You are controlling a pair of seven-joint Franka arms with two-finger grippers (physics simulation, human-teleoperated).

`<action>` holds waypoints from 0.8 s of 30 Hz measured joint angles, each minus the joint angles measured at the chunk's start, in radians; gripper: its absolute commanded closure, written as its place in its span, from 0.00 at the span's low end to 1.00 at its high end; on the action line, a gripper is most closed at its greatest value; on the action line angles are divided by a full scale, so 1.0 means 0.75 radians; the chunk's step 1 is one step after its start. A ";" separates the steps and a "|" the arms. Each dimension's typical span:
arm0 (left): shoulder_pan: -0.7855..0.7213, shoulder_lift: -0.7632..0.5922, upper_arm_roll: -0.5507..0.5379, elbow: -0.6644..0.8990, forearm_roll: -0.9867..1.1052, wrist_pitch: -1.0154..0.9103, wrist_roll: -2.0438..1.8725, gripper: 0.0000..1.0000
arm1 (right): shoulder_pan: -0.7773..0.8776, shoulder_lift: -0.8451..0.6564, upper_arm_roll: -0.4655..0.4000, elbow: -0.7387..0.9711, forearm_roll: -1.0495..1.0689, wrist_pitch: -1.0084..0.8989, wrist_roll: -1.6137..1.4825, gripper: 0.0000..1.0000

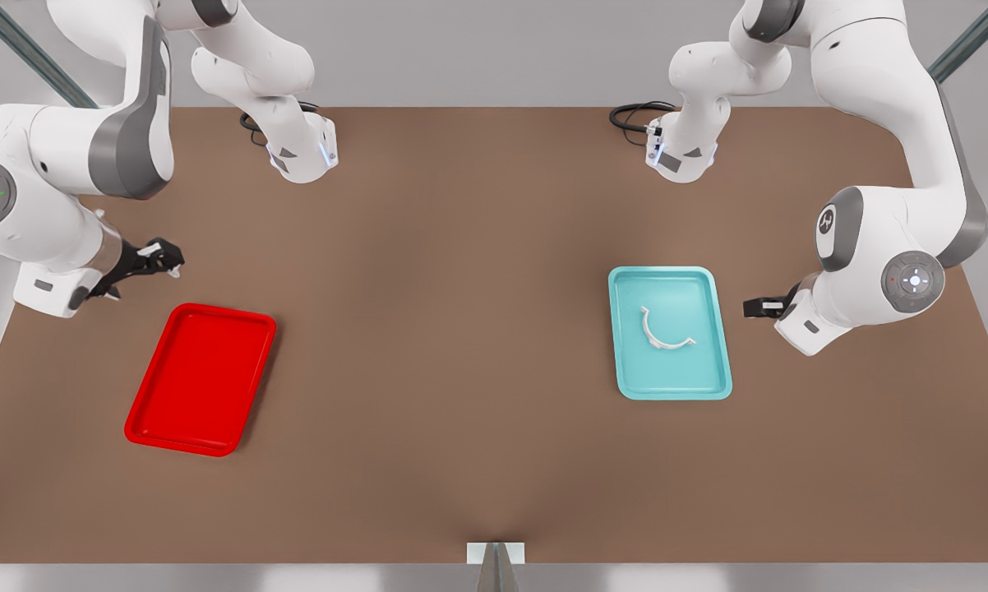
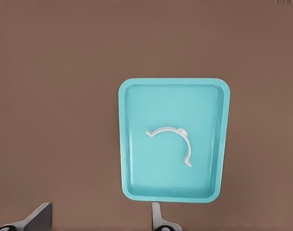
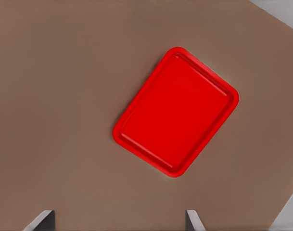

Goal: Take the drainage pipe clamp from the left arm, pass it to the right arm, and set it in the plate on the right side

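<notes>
The white drainage pipe clamp (image 1: 653,339) (image 2: 184,134) lies on its side inside a teal tray (image 1: 675,378) (image 2: 156,173) on the front view's right. My left gripper (image 1: 755,307) (image 2: 98,222) hovers beside that tray's outer edge, open and holding nothing. The red plate (image 1: 200,378) (image 3: 177,110) sits bare on the front view's left. My right gripper (image 1: 165,256) (image 3: 117,224) hangs just behind the plate, toward the table's edge, open with nothing between its fingers.
Both arm bases (image 1: 301,152) (image 1: 681,156) stand at the back of the brown table (image 1: 461,329), each with a black cable (image 1: 635,113) beside it. A small grey bracket (image 1: 495,552) sits at the middle of the front edge.
</notes>
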 measured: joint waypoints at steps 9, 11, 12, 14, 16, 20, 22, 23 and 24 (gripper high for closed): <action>-0.172 0.192 0.026 -0.076 -0.003 0.113 -0.049 0.00 | 0.019 0.079 -0.008 0.012 -0.029 0.018 0.126 0.00; -0.169 0.200 0.044 -0.154 -0.005 0.199 -0.063 0.00 | -0.008 0.074 -0.014 0.039 -0.014 0.026 0.146 0.00; -0.160 0.202 0.060 -0.237 -0.007 0.274 -0.066 0.00 | -0.030 0.071 -0.016 0.045 -0.003 0.031 0.155 0.00; -0.160 0.210 0.072 -0.409 -0.008 0.456 -0.034 0.00 | -0.046 0.071 -0.020 0.050 0.009 0.043 0.172 0.00; -0.163 0.235 0.074 -0.484 -0.009 0.602 0.054 0.00 | -0.046 0.072 -0.024 0.050 0.014 0.055 0.187 0.00; -0.165 0.254 0.070 -0.562 -0.014 0.778 0.296 0.00 | -0.044 0.068 -0.026 0.051 0.016 0.076 0.211 0.00; -0.162 0.258 0.070 -0.580 -0.016 0.826 0.446 0.00 | -0.044 0.072 -0.026 0.051 0.017 0.082 0.222 0.00; -0.163 0.260 0.069 -0.584 -0.017 0.841 0.515 0.00 | -0.043 0.070 -0.025 0.053 0.017 0.084 0.226 0.00; -0.164 0.261 0.069 -0.585 -0.018 0.854 0.580 0.00 | -0.043 0.072 -0.025 0.055 0.016 0.088 0.231 0.00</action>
